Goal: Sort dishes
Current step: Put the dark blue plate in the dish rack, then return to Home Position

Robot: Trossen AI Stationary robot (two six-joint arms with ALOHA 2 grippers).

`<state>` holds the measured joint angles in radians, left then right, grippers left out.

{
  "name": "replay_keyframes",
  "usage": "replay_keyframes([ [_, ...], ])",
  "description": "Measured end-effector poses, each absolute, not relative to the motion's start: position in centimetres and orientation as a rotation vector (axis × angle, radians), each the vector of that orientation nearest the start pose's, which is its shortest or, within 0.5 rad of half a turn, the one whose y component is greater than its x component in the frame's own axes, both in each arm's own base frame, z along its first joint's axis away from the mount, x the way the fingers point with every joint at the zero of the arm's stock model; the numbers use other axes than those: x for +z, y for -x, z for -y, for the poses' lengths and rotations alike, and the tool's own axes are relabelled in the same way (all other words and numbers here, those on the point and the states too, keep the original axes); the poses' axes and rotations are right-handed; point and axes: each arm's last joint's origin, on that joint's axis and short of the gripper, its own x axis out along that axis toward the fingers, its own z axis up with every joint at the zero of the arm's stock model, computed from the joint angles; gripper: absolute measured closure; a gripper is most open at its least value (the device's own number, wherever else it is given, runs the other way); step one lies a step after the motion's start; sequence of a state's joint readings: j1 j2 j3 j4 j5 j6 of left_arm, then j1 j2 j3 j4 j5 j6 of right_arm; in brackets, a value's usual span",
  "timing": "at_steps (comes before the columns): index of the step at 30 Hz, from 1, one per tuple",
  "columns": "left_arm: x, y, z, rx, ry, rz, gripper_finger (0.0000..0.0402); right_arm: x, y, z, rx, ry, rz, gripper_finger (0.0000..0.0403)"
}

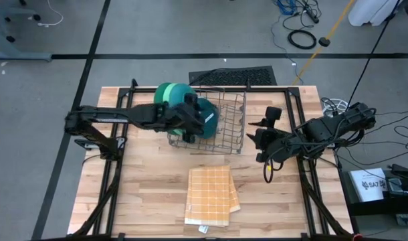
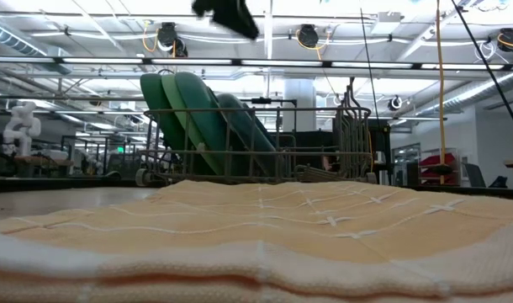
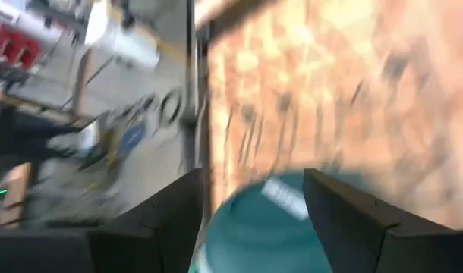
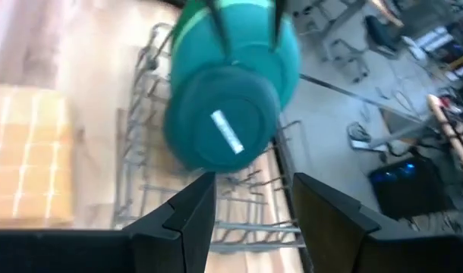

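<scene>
Hovering over the grey wire rack (image 1: 217,124), the left hand (image 1: 198,124) has fingers apart above the dark teal round plate (image 4: 224,129). Four plates stand on edge at the rack's left end. One checked orange-yellow cloth (image 1: 211,194) lies on the wooden bench (image 1: 144,187). Beside the rack, the right hand (image 1: 257,134) is spread.

Left arm covering part of the plates (image 1: 172,95) from above, left wrist view motion-blurred, rack (image 3: 247,136) wires smeared
</scene>
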<state>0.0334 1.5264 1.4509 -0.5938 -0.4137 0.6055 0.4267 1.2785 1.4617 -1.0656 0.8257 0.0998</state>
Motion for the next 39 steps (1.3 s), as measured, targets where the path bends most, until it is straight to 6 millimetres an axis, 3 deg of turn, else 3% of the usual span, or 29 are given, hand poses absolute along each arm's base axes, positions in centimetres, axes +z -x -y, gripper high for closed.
replay_keyframes([
  [5,38.8,-30.6,-1.3,0.112,-0.498,-0.530,0.0166,37.2,-22.8,-8.2,-0.339,0.445,-0.680,0.0236],
  [10,42.2,-27.1,0.1,0.072,-0.462,-0.378,0.0177,35.4,-22.9,-8.3,-0.253,0.440,-0.593,0.0243],
  [15,42.6,-22.8,1.1,0.087,-0.434,-0.246,0.0254,34.0,-20.1,-7.1,-0.239,0.383,-0.479,0.0301],
  [19,39.9,-19.2,1.3,0.134,-0.366,-0.188,0.0362,32.9,-16.7,-5.7,-0.198,0.308,-0.361,0.0380],
  [21,38.0,-17.7,1.5,0.128,-0.323,-0.146,0.0389,32.3,-15.0,-5.0,-0.190,0.282,-0.319,0.0395],
  [25,34.2,-15.1,1.7,0.162,-0.232,-0.080,0.0393,31.1,-12.2,-3.7,-0.182,0.229,-0.227,0.0397],
  [29,30.5,-13.7,1.7,0.155,-0.155,-0.011,0.0396,29.5,-10.1,-2.9,-0.127,0.183,-0.117,0.0401],
  [39,24.1,-12.9,1.7,0.117,-0.023,-0.039,0.0399,22.9,-8.4,-2.4,-0.040,0.114,0.033,0.0402],
])
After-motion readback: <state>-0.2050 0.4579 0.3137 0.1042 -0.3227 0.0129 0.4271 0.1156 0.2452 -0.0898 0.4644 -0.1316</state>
